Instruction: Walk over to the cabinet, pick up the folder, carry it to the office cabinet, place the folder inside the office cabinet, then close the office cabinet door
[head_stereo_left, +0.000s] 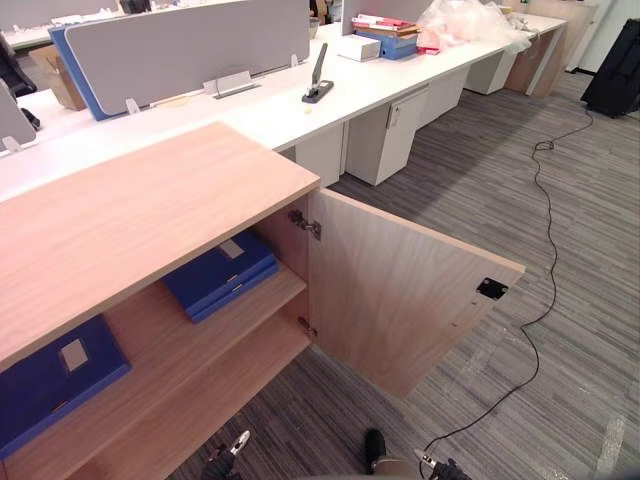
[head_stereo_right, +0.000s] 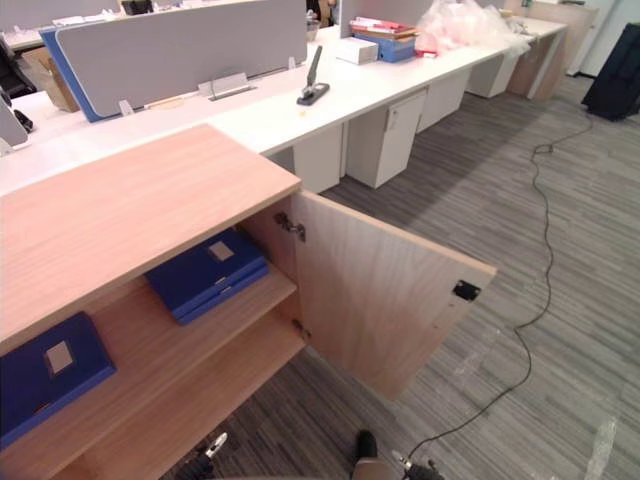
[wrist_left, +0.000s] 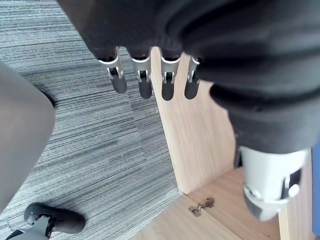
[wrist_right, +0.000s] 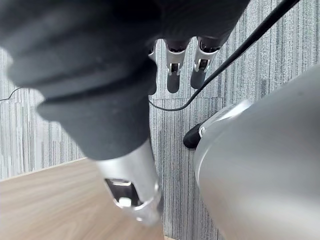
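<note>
Head eyes overlook cabinet (head_stereo_left: 150, 200); wrists face floor (wrist_left: 75, 125).

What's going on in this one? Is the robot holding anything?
Nothing is in hand. The robot stands at a wooden cabinet whose door is swung wide open. Two stacked blue folders lie on the upper shelf near the hinge, and another blue folder lies further left. The left hand and right hand hang over the carpet with straight fingers, both empty. The door is not yet closed.
</note>
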